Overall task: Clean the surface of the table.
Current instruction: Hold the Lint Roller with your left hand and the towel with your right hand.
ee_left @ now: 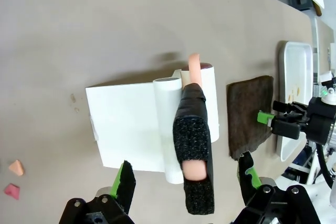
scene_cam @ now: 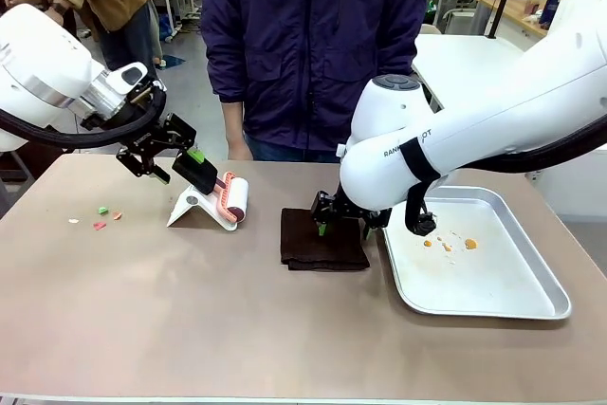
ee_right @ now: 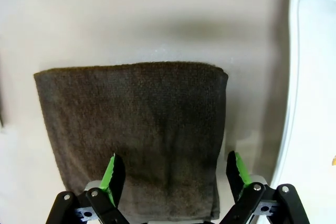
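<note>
Print on the right arm [scene_cam: 493, 130] reads "RANKA" and "OT"; a black strap hides the rest. The left hand [ee_left: 186, 174] is spread, its green pads either side of the lint roller's [ee_left: 194, 129] black-wrapped handle and apart from it. The roller leans on a white stand [ee_left: 126, 124]. The right hand [ee_right: 174, 163] is spread over a folded dark brown cloth [ee_right: 131, 119]; whether it touches is unclear. The tan table [scene_cam: 190, 310] lies under both hands, bare toward the robot. A metal tray [ee_right: 294, 103] edges the cloth on the right hand's right. Coloured scraps [scene_cam: 100, 217] lie left of the left hand.
</note>
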Motion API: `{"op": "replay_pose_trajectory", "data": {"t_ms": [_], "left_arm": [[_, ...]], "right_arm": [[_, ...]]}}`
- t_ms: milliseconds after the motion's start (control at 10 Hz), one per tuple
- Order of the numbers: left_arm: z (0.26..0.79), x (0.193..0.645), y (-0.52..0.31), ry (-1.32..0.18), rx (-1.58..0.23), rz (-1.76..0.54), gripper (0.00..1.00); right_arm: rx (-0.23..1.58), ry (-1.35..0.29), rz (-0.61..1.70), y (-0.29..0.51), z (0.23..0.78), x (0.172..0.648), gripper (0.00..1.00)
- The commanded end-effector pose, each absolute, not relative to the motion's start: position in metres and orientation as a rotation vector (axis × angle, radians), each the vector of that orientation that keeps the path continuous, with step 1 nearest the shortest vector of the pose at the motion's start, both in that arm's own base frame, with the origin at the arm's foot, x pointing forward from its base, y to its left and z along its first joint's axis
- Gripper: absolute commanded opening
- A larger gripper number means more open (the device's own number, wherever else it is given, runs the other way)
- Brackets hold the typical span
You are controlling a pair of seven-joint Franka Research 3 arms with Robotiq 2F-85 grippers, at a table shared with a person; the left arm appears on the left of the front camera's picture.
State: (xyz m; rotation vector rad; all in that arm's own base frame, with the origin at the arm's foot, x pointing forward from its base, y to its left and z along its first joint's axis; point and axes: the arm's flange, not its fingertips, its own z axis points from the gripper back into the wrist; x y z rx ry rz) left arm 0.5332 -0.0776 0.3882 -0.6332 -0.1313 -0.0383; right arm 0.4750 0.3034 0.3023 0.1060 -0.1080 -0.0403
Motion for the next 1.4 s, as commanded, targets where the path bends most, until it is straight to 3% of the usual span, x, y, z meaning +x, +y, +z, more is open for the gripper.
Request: {"op": "replay_pose_trajectory", "data": {"t_ms": [0, 600, 700, 800, 900, 1000, 1100, 1200, 1300], "left_arm": [[0.3875, 0.5320, -0.0742, -0.120, -0.643, -0.054, 1.00], [0.3871, 0.5324, -0.0769, -0.138, -0.721, -0.069, 1.00], [0.3868, 0.5322, -0.0775, -0.143, -0.727, -0.069, 0.94], [0.3865, 0.5320, -0.0779, -0.143, -0.737, -0.070, 0.41], [0.3860, 0.5320, -0.0784, -0.138, -0.736, -0.073, 0.35], [0.3856, 0.5319, -0.0783, -0.141, -0.738, -0.074, 0.00], [0.3849, 0.5317, -0.0787, -0.152, -0.741, -0.079, 0.34], [0.3846, 0.5312, -0.0786, -0.159, -0.743, -0.078, 0.00], [0.3849, 0.5308, -0.0789, -0.164, -0.745, -0.076, 0.00]], "right_arm": [[0.052, -0.121, -0.086, 0.3137, 0.3008, 0.4823, 1.00], [0.059, -0.086, -0.104, 0.3130, 0.2951, 0.4847, 1.00], [0.061, -0.086, -0.097, 0.3125, 0.2944, 0.4847, 0.75], [0.070, -0.067, -0.099, 0.3125, 0.2929, 0.4848, 0.40], [0.079, -0.061, -0.096, 0.3124, 0.2926, 0.4843, 0.15], [0.084, -0.059, -0.095, 0.3126, 0.2919, 0.4843, 0.00], [0.086, -0.058, -0.094, 0.3128, 0.2919, 0.4842, 0.00], [0.087, -0.059, -0.093, 0.3131, 0.2917, 0.4841, 0.00], [0.087, -0.056, -0.093, 0.3132, 0.2913, 0.4841, 0.04]]}}
